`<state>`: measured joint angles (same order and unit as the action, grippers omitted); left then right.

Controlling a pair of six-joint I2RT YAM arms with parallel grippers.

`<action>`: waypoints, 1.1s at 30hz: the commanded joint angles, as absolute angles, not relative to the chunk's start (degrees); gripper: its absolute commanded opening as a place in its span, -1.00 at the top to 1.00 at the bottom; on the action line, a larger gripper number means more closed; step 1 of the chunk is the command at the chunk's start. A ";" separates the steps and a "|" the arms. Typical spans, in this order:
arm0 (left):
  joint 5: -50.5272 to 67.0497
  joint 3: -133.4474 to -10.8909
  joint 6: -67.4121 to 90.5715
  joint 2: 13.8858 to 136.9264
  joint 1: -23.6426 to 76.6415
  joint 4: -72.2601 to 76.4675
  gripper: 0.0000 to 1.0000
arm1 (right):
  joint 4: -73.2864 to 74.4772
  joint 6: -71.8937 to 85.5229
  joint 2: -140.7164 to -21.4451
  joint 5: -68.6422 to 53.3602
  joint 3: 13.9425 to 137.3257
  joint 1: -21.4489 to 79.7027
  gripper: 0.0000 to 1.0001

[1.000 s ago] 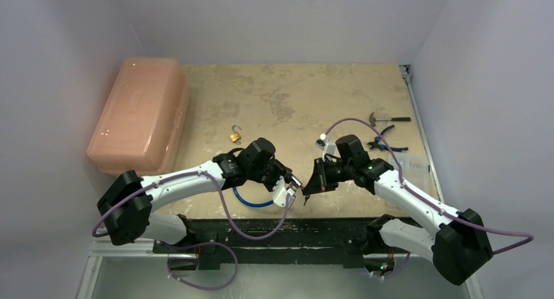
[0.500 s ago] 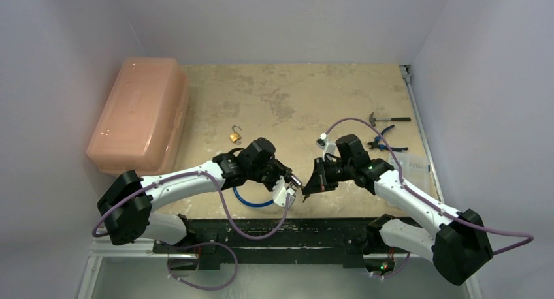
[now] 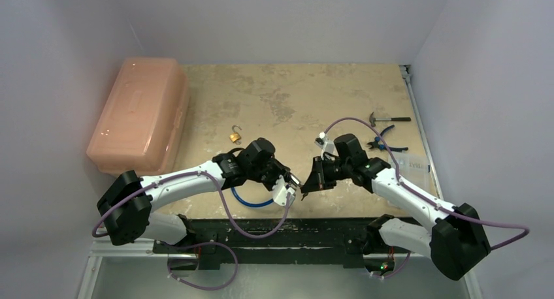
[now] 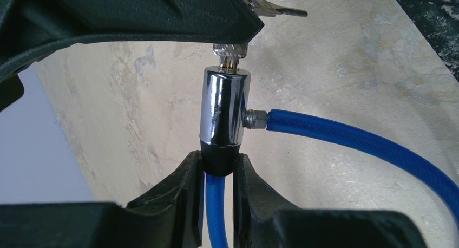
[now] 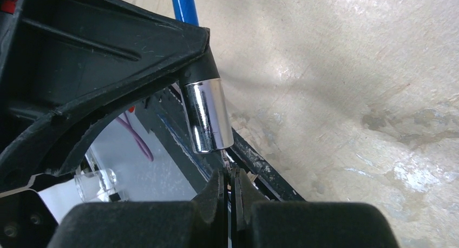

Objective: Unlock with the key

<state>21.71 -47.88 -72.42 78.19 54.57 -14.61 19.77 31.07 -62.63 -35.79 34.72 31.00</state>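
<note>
A blue cable lock [image 3: 251,202] lies looped near the table's front edge. Its chrome cylinder [image 4: 223,107] is lifted, and my left gripper [image 4: 217,162] is shut on the cylinder's black end, with the blue cable [image 4: 346,139] running off to the left. My right gripper [image 5: 229,177] is shut on a small silver key [image 5: 225,160], whose blade is in the end of the cylinder [image 5: 205,115]. In the left wrist view the key's head [image 4: 231,51] sits right at the cylinder's top, and a second key [image 4: 276,10] sticks out beside it. In the top view both grippers meet, left [image 3: 290,183] and right [image 3: 306,186].
A small brass padlock [image 3: 235,136] with an open shackle lies behind the left arm. A pink plastic box [image 3: 138,113] stands at the far left. A hammer [image 3: 390,119] and pliers [image 3: 383,143] lie at the right. The black front rail [image 3: 274,228] runs just below the grippers.
My right gripper has shifted slightly left toward the left gripper, keeping the key at the cylinder's end. The left arm has stayed still.
</note>
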 commanded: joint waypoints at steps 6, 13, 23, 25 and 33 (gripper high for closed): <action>26.07 -46.67 -71.08 75.14 58.05 -7.08 1.00 | 3.22 37.41 -62.39 -38.59 35.40 30.58 1.00; 22.61 -45.26 -71.02 74.04 58.69 -3.56 1.00 | 0.32 42.10 -59.51 -39.03 33.33 30.40 1.00; 15.84 -41.66 -70.92 70.63 59.15 6.69 1.00 | -4.48 48.44 -57.73 -40.54 34.42 29.44 1.00; 14.87 -41.14 -70.93 69.69 59.16 8.20 1.00 | -7.21 51.29 -57.45 -41.96 34.12 29.06 1.00; 12.44 -38.88 -68.44 65.35 59.16 16.99 1.00 | -13.01 58.49 -57.09 -44.41 36.80 27.76 1.00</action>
<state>6.31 -39.13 -71.48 68.55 56.51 3.27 0.30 53.41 -58.11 -43.79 31.90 28.40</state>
